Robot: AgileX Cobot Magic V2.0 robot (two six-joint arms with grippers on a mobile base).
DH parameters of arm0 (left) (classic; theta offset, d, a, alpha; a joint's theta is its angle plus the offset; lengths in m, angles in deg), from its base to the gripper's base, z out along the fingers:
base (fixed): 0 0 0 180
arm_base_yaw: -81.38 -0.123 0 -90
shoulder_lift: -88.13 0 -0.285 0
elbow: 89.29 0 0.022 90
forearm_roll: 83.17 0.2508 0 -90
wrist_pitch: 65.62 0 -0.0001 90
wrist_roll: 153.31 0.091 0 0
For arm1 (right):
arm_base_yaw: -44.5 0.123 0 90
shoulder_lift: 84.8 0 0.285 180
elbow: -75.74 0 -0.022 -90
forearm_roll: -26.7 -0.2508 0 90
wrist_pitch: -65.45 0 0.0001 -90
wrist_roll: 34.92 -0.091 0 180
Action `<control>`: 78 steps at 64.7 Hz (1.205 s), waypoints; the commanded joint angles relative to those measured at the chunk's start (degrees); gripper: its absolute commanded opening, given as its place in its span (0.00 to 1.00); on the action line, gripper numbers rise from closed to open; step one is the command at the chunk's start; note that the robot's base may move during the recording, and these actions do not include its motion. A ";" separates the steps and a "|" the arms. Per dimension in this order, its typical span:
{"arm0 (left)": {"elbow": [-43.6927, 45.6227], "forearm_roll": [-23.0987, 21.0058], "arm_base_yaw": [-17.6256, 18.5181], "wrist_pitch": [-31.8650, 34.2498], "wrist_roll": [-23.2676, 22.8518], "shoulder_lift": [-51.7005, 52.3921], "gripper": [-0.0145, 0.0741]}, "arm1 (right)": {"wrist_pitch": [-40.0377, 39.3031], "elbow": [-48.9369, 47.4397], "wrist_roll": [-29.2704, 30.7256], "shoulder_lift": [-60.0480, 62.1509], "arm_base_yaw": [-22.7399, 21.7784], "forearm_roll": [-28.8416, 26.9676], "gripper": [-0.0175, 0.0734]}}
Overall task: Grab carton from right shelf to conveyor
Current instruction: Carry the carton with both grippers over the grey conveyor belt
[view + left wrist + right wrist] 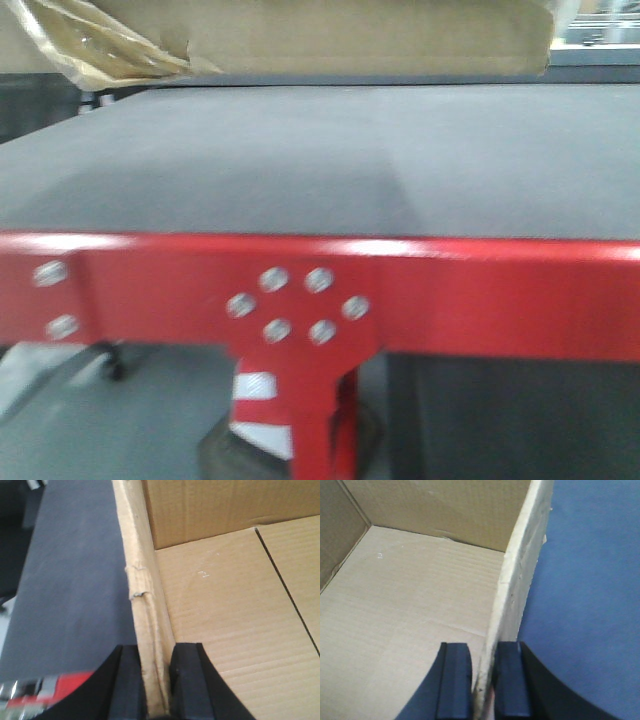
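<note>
Carton (pixel 380 35) open-topped, held up above conveyor (pixel 300 170) belt. Inside: bare corrugated floor with flap seam. Crumpled yellowish tape (pixel 100 45) at carton's lower left corner. Left tool (pixel 159 680) reaches down over left wall, pinching it, one pad inside, one outside. Right tool (pixel 482 680) likewise clamped on right wall, belt just beyond.
</note>
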 commanded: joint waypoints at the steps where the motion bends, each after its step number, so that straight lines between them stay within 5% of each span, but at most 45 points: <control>1: 0.04 7.64 -0.30 -0.21 0.81 0.63 0.14 | -0.68 -0.35 1.38 1.52 -0.20 2.76 0.12; 78: 0.04 7.63 -0.30 1.69 0.81 -3.25 0.14 | -0.68 -0.35 1.38 1.52 -0.20 2.76 0.12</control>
